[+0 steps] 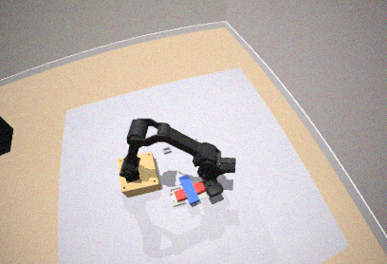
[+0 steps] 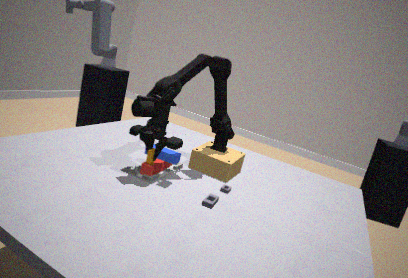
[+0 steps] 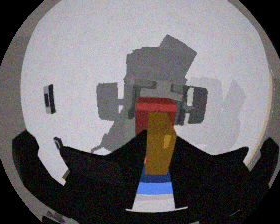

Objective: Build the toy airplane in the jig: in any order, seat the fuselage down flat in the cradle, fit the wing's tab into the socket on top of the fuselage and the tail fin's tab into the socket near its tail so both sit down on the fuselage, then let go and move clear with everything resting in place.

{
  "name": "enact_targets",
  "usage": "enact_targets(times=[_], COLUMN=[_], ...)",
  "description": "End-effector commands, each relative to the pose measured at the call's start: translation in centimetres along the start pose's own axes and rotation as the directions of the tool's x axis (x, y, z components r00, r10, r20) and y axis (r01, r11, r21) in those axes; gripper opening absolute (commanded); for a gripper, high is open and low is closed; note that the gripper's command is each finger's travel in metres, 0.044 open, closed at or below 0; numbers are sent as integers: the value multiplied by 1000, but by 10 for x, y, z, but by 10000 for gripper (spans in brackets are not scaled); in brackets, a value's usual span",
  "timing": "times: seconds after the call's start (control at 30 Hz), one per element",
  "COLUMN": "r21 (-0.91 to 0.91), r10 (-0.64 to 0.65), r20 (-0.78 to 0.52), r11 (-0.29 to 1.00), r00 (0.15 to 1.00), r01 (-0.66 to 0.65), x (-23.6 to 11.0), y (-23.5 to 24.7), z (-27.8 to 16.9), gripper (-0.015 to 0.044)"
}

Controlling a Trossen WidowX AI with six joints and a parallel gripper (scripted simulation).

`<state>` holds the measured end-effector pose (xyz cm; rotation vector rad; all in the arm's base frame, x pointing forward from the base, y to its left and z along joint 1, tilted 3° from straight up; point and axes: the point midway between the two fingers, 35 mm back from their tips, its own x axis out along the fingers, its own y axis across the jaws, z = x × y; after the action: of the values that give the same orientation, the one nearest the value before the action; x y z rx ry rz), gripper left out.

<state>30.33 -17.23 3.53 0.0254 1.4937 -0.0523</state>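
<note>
1. At the left of the top view, the arm's tan base block (image 1: 151, 183) stands on the pale mat (image 1: 266, 130); the black arm reaches from it toward the right.
2. Just right of the block lies the red fuselage (image 1: 180, 195) in the jig (image 1: 176, 203), whose pale edge shows beneath its left end.
3. The blue wing (image 1: 189, 189) lies crosswise on top of the fuselage, near its middle, tilted slightly against the fuselage's long axis.
4. Further right, over the fuselage's right end, hangs the gripper (image 1: 211, 187), pointing down.
5. The claw is clamped on the orange tail fin (image 2: 150, 155). In the exterior view the fin shows as a narrow upright piece just under the fingers, with its lower end at the red fuselage and the wing just beside it to the right.
6. In the wrist view the tail fin (image 3: 157, 143) runs straight up the middle between the two dark fingers, its far end meeting the red fuselage (image 3: 155, 104); a blue strip of the wing (image 3: 155, 188) shows at its near end.
7. Whether the fin's tab sits in the socket cannot be told from any view.
8. In the exterior view, two small grey blocks (image 2: 210, 201) lie on the mat to the right of the airplane, well apart from the claw.
</note>
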Motion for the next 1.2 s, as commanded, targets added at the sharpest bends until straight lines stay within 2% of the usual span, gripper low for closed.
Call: enact_targets(times=[0.0,0.07,0.2,0.53,0.77,0.97,1.17], r21=[0,0,0,0,0,0,0], r10=[0,0,0,0,0,2,2], r20=[0,0,0,0,0,3,3], r11=[1000,1000,1000,1000,1000,1000,1000], r00=[1000,1000,1000,1000,1000,1000,1000], r01=[0,0,0,0,0,-2,-2], x=[0,0,0,0,-3,-89,-92], y=[0,0,0,0,0,-1,-3], z=[0,0,0,0,0,0,3], gripper=[38,5,0,260,260,260,260])
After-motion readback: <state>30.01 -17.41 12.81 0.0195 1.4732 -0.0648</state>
